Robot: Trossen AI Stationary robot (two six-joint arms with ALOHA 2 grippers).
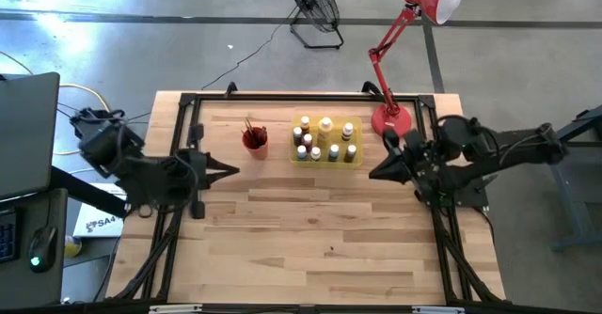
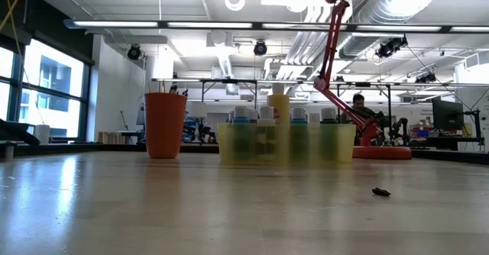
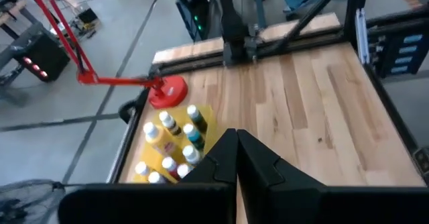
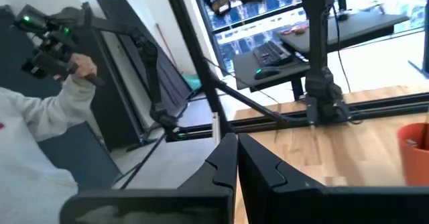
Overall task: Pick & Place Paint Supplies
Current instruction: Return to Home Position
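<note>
The wooden desk [image 1: 310, 229] carries everything, with the flat yellow tray [image 1: 324, 162] toward its far edge, about midway across. The left arm sits well out on the tray's left-arm side. The left pincer [image 1: 226, 171] points toward the tray from beyond the cup, apart from both, and its fingers are pressed together on nothing, as the left wrist view shows [image 3: 236, 133]. The right arm mirrors it on the other side. The right pincer [image 1: 376, 173] hangs near the tray's nearer right corner without touching it, its fingers likewise together and empty [image 4: 236, 138].

A red lamp's base [image 1: 390, 118] stands just beside the tray on the right-arm side. The red cup [image 1: 255, 140] stands just beside the tray on the left-arm side. About ten small bottles [image 1: 325, 126] with pale caps stand upright inside the tray. Thin paintbrushes [image 1: 250, 126] stick up out of the cup. A tiny dark speck [image 2: 380, 192] lies on the bare wood, well in front of the tray.
</note>
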